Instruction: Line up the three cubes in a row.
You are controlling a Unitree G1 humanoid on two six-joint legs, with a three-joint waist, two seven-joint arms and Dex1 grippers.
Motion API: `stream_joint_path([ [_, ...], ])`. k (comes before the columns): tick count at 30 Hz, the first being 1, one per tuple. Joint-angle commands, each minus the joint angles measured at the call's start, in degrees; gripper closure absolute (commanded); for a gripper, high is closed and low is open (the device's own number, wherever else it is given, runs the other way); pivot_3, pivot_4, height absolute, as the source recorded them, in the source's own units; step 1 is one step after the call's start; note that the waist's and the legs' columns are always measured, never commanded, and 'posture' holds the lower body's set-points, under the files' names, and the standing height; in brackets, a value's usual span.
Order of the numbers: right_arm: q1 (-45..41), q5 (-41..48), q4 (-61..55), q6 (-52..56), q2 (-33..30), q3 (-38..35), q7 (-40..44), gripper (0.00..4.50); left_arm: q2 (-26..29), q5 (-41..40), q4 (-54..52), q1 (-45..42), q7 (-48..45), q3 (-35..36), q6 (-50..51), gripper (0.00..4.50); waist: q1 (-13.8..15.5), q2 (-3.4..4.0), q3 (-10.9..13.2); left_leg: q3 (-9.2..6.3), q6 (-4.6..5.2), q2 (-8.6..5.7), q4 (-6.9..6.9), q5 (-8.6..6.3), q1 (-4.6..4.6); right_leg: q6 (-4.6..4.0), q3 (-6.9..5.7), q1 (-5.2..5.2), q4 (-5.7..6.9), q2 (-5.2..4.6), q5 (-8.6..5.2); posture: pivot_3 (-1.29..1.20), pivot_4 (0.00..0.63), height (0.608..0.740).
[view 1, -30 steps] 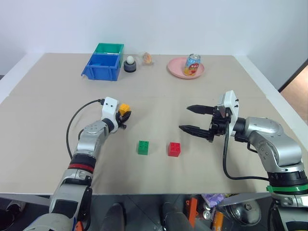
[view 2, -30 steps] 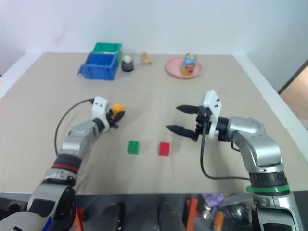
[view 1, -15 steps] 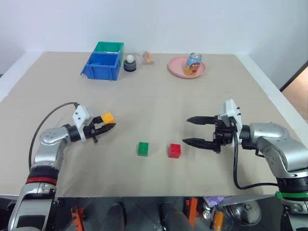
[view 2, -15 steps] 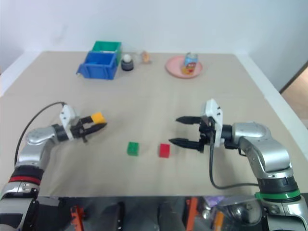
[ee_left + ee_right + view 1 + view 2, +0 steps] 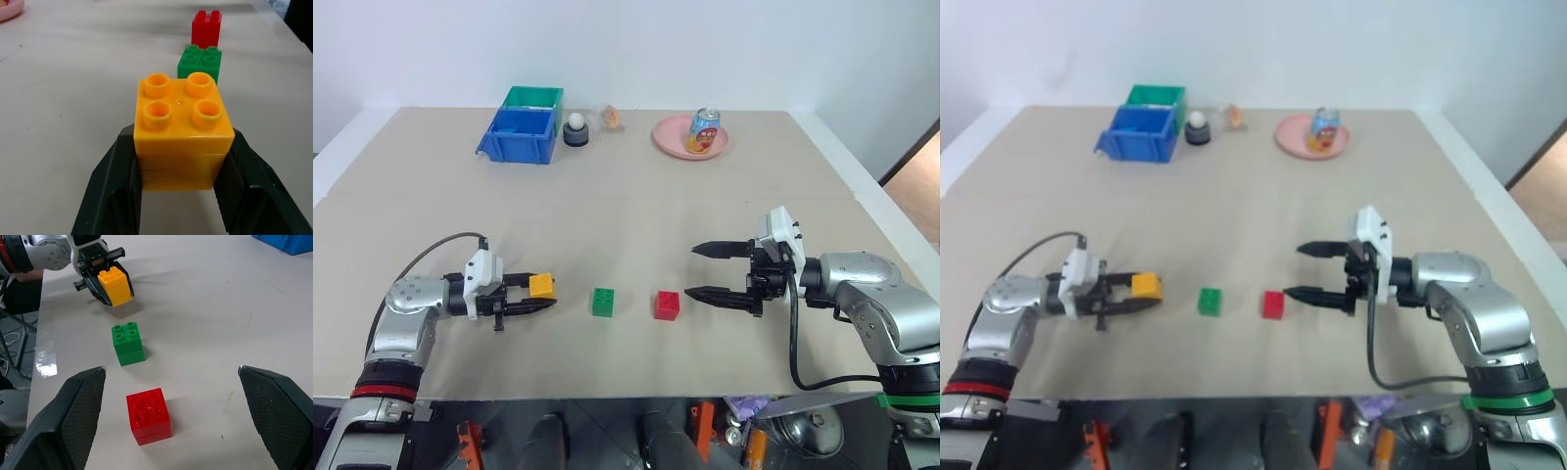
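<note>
Since a second ago the left gripper [image 5: 530, 297] has swung back and down toward the near side of the table [image 5: 626, 196], carrying the yellow cube [image 5: 542, 285] from well behind the green cube [image 5: 603, 302] to a spot just left of it. Its fingers [image 5: 110, 191] are clenched on the yellow cube's two sides, studs up, and point level toward the green cube; in the left wrist view yellow, green and red cube [image 5: 668, 305] stand one behind another, so the hold looks chosen to sight the row. Whether the yellow cube rests on the table or hangs just above it I cannot tell.

The right gripper [image 5: 717, 273] hovers just right of the red cube, fingers [image 5: 80, 416] spread wide and holding nothing, likely waiting clear.

Green and red sit near each other with a gap between. Left of the green cube are the yellow cube and the left arm, and the near edge is not far. The bins [image 5: 524, 125], plate [image 5: 674, 142] and can [image 5: 705, 130] lie well behind the green cube, out of the way.
</note>
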Motion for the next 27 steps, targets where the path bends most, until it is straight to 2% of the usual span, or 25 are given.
stream_joint_path([
  [1,-1.2,1.0,-2.2,0.1,-0.7,-0.9,0.5,0.00,0.6,-0.4,0.2,-1.9,-2.1,-0.5,0.4,3.14,0.0,0.00,0.0,0.00,0.00,0.00,0.00,0.00,-0.01,0.00,-0.01,-0.01,0.00,0.00,0.00,0.00,0.150,0.740],
  [7,-1.0,1.0,-2.5,0.2,-0.8,-1.1,0.2,0.00,2.2,-0.2,0.3,-2.4,-5.6,-2.6,3.9,3.14,0.0,0.00,0.0,0.00,0.00,0.00,-0.01,0.00,0.00,0.00,0.00,-0.02,0.00,0.01,0.00,0.00,0.150,0.740],
  [15,-0.9,1.2,-3.0,0.5,-0.8,-1.4,-0.2,0.00,2.0,-0.1,0.8,-3.0,-5.9,-2.7,4.9,3.14,0.0,0.00,0.0,0.00,0.00,0.01,0.00,0.00,-0.01,-0.01,-0.01,-0.02,0.00,0.01,0.00,0.00,0.150,0.740],
  [27,-0.7,1.9,-4.4,1.9,-2.0,-2.5,-0.4,0.00,0.2,3.0,7.2,-7.3,-7.9,-4.3,-3.2,3.14,0.0,0.00,0.0,0.00,0.00,0.00,-0.01,0.00,-0.02,-0.01,0.00,-0.03,0.00,0.01,0.00,0.00,0.150,0.740],
])
